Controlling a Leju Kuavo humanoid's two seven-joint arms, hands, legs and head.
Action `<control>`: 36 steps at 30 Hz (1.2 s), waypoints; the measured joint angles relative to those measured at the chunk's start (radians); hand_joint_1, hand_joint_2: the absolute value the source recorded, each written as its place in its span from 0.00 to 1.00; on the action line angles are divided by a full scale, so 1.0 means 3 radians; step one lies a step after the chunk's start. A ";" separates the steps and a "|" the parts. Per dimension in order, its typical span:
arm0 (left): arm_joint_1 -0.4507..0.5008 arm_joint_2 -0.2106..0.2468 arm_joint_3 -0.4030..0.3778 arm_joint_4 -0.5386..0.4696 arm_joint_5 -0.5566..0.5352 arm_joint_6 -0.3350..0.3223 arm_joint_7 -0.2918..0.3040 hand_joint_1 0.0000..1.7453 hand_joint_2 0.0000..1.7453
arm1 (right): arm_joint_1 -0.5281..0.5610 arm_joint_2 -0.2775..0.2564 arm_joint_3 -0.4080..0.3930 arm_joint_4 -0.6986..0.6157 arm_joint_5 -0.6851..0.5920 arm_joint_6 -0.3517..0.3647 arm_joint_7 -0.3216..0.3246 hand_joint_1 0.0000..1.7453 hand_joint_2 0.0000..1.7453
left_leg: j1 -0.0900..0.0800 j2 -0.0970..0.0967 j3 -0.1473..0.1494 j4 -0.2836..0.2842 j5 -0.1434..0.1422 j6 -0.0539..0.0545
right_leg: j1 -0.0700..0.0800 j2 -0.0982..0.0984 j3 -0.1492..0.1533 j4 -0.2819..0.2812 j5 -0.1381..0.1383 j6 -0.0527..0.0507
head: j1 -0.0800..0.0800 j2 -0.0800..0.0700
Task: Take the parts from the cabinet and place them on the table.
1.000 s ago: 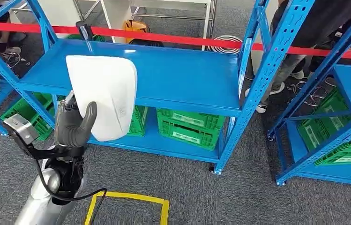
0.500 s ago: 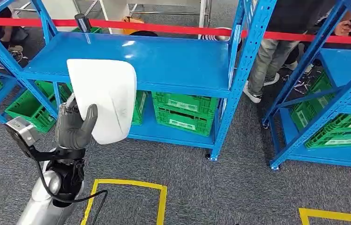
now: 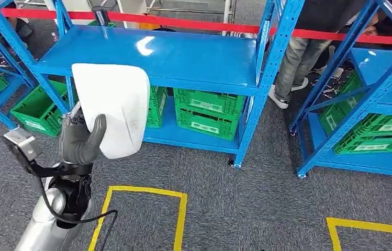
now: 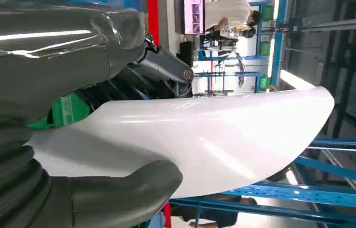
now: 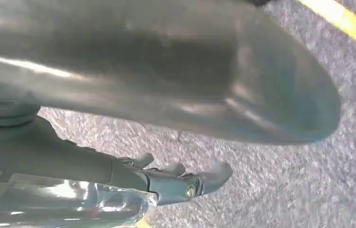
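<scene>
The white part [image 3: 114, 110] hides the left hand's [image 3: 81, 140] fingers behind it; just the thumb shows in front. At the upper right, the frame edge cuts off a person [image 3: 309, 47] above the waist. The right hand [image 5: 176, 71] is a close grey blur, its grip unreadable.

green crates [image 3: 206, 113] under shelf, red tape [image 3: 199, 25], yellow floor lines [image 3: 182, 212]
</scene>
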 joint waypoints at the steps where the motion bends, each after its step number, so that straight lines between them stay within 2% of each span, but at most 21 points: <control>1: 0.0005 -0.0004 0.0000 0.0004 0.0000 0.0000 0.0004 1.00 1.00 | 0.0000 -0.0001 -0.0001 0.0001 0.0000 0.0000 0.0000 0.00 0.00 | -0.0007 0.0000 -0.0057 0.0002 0.0045 -0.0006 | 0.0000 0.0000 -0.0057 0.0229 -0.0180 -0.0025 | 0.0005 0.0000; 3: 0.0009 -0.0008 -0.0001 0.0009 0.0000 0.0000 0.0004 1.00 1.00 | -0.0003 -0.0004 -0.0003 0.0006 -0.0001 0.0000 0.0000 0.00 0.00 | -0.0023 0.0000 -0.0193 0.0013 0.0145 -0.0006 | 0.0000 0.0000 -0.0132 0.0727 -0.0358 0.0004 | 0.0008 0.0000; 5: 0.0011 -0.0009 -0.0001 0.0020 0.0000 0.0000 0.0005 1.00 1.00 | -0.0003 -0.0008 -0.0003 0.0010 -0.0001 0.0000 0.0000 0.00 0.00 | -0.0024 0.0002 -0.0327 0.0039 0.0228 -0.0020 | 0.0000 0.0000 -0.0024 0.0800 -0.0204 0.0098 | 0.0005 0.0000; 7: 0.0013 -0.0009 -0.0001 0.0027 0.0000 0.0000 0.0005 1.00 1.00 | -0.0010 -0.0011 -0.0004 0.0011 -0.0003 0.0014 -0.0004 0.00 0.00 | -0.0022 0.0003 -0.0463 0.0090 0.0298 -0.0045 | 0.0000 -0.0001 0.0335 0.0374 -0.0047 0.0142 | 0.0005 0.0000; 9: 0.0010 -0.0011 0.0000 0.0025 0.0000 0.0000 0.0004 1.00 1.00 | -0.0028 -0.0023 -0.0008 0.0011 -0.0003 0.0027 -0.0014 0.00 0.00 | -0.0038 0.0009 -0.0552 0.0164 0.0340 -0.0082 | 0.0029 0.0001 0.0794 -0.0297 -0.0298 0.0050 | 0.0006 0.0000; 12: 0.0019 -0.0013 0.0000 0.0029 -0.0005 0.0000 0.0001 1.00 1.00 | -0.0021 -0.0028 -0.0010 0.0015 -0.0003 0.0053 -0.0043 0.00 0.00 | -0.0016 0.0019 -0.0570 0.0133 0.0456 -0.0140 | 0.0055 0.0007 0.0700 -0.0286 -0.0269 -0.0019 | -0.0001 0.0000; 13: 0.0031 -0.0011 0.0001 0.0032 -0.0005 0.0000 0.0000 1.00 1.00 | -0.0008 -0.0027 -0.0010 0.0018 -0.0008 0.0055 -0.0047 0.00 0.00 | -0.0014 0.0009 -0.0592 0.0131 0.0473 -0.0160 | 0.0017 0.0002 0.0679 -0.0301 -0.0217 -0.0051 | -0.0003 0.0000; 15: 0.0040 -0.0005 0.0004 0.0033 -0.0005 0.0005 0.0000 1.00 1.00 | -0.0008 -0.0018 -0.0010 0.0019 -0.0008 0.0058 -0.0052 0.00 0.00 | 0.0013 -0.0010 -0.0675 0.0327 0.0115 -0.0214 | 0.0007 -0.0015 0.0602 -0.0300 -0.0136 -0.0105 | -0.0003 0.0000; 17: 0.0040 -0.0003 0.0005 0.0034 -0.0004 0.0005 0.0000 1.00 1.00 | -0.0013 -0.0017 -0.0011 0.0019 -0.0009 0.0058 -0.0055 0.00 0.00 | 0.0036 -0.0011 -0.0783 0.0825 -0.0281 -0.0259 | 0.0009 -0.0018 0.0523 -0.0294 -0.0050 -0.0105 | -0.0001 0.0000; 18: 0.0040 -0.0003 0.0004 0.0038 -0.0005 0.0005 0.0000 1.00 1.00 | -0.0011 -0.0014 -0.0011 0.0019 -0.0009 0.0058 -0.0055 0.00 0.00 | 0.0043 -0.0011 -0.0818 0.1028 -0.0350 -0.0271 | 0.0010 -0.0018 0.0479 -0.0288 -0.0016 -0.0100 | 0.0000 0.0000; 20: 0.0045 -0.0001 0.0004 0.0052 -0.0003 0.0005 0.0000 1.00 1.00 | -0.0006 -0.0010 -0.0010 0.0019 -0.0009 0.0060 -0.0055 0.00 0.00 | 0.0053 -0.0010 -0.0733 0.1218 -0.0224 -0.0280 | 0.0006 -0.0017 0.0347 -0.0265 0.0067 -0.0082 | -0.0001 0.0000; 22: 0.0044 0.0000 0.0004 0.0055 -0.0003 0.0005 0.0000 1.00 1.00 | -0.0007 -0.0008 -0.0011 0.0019 -0.0009 0.0060 -0.0056 0.00 0.00 | 0.0060 -0.0011 -0.0366 0.0800 -0.0028 -0.0265 | 0.0003 -0.0013 0.0256 -0.0248 0.0125 -0.0053 | -0.0003 0.0000; 23: 0.0040 0.0000 0.0004 0.0055 -0.0003 0.0004 -0.0003 1.00 1.00 | -0.0009 -0.0006 -0.0011 0.0019 -0.0008 0.0060 -0.0057 0.00 0.00 | 0.0061 -0.0016 -0.0116 0.0488 -0.0042 -0.0254 | 0.0003 -0.0010 0.0239 -0.0247 0.0153 -0.0042 | -0.0001 0.0000; 24: 0.0033 0.0000 0.0005 0.0055 -0.0003 0.0004 -0.0005 1.00 1.00 | -0.0010 -0.0005 -0.0014 0.0019 -0.0008 0.0060 -0.0064 0.00 0.00 | 0.0044 -0.0031 0.0079 0.0182 -0.0189 -0.0232 | 0.0021 -0.0007 0.0219 -0.0246 0.0177 -0.0010 | -0.0001 0.0000; 25: 0.0033 -0.0001 0.0009 0.0053 -0.0004 0.0001 -0.0015 1.00 1.00 | -0.0014 -0.0004 -0.0017 0.0020 -0.0001 0.0060 -0.0067 0.00 0.00 | 0.0031 -0.0035 0.0119 0.0086 -0.0218 -0.0202 | 0.0020 -0.0011 0.0218 -0.0253 0.0207 0.0013 | 0.0008 0.0000; 28: 0.0035 0.0000 0.0011 0.0062 -0.0004 0.0000 -0.0020 1.00 1.00 | -0.0009 0.0002 -0.0023 0.0028 0.0005 0.0060 -0.0070 0.00 0.00 | -0.0004 -0.0022 0.0051 0.0080 -0.0122 -0.0104 | 0.0007 -0.0009 0.0202 -0.0311 0.0314 0.0099 | 0.0003 0.0000; 30: 0.0024 -0.0003 0.0011 0.0064 -0.0007 0.0001 -0.0027 1.00 1.00 | -0.0014 0.0001 -0.0024 0.0033 0.0025 0.0072 -0.0075 0.00 0.00 | 0.0017 -0.0012 -0.0009 0.0033 -0.0045 -0.0032 | 0.0003 -0.0008 0.0086 -0.0135 0.0099 0.0040 | 0.0006 0.0000; 31: 0.0025 -0.0006 0.0011 0.0064 -0.0015 0.0004 -0.0038 1.00 1.00 | -0.0016 0.0003 -0.0025 0.0033 0.0034 0.0080 -0.0076 0.00 0.00 | 0.0010 -0.0012 -0.0067 0.0033 -0.0001 -0.0011 | 0.0003 -0.0008 -0.0003 0.0125 -0.0109 0.0001 | 0.0013 0.0000; 33: 0.0038 -0.0006 0.0010 0.0064 -0.0022 0.0009 -0.0044 1.00 1.00 | -0.0018 0.0003 -0.0027 0.0034 0.0041 0.0084 -0.0076 0.00 0.00 | -0.0009 -0.0012 -0.0168 0.0038 0.0075 0.0003 | 0.0003 -0.0008 -0.0159 0.0672 -0.0356 -0.0003 | 0.0011 0.0000; 35: 0.0046 -0.0008 0.0011 0.0074 -0.0024 0.0009 -0.0044 1.00 1.00 | -0.0016 0.0003 -0.0027 0.0037 0.0041 0.0089 -0.0076 0.00 0.00 | -0.0028 -0.0011 -0.0256 0.0042 0.0141 0.0006 | 0.0003 -0.0008 -0.0156 0.0893 -0.0294 0.0059 | 0.0013 0.0000; 36: 0.0046 -0.0008 0.0011 0.0081 -0.0024 0.0009 -0.0044 1.00 1.00 | -0.0017 0.0003 -0.0027 0.0038 0.0041 0.0089 -0.0076 0.00 0.00 | -0.0038 -0.0012 -0.0298 0.0043 0.0174 0.0003 | 0.0005 -0.0008 -0.0057 0.0799 -0.0182 0.0093 | 0.0011 0.0000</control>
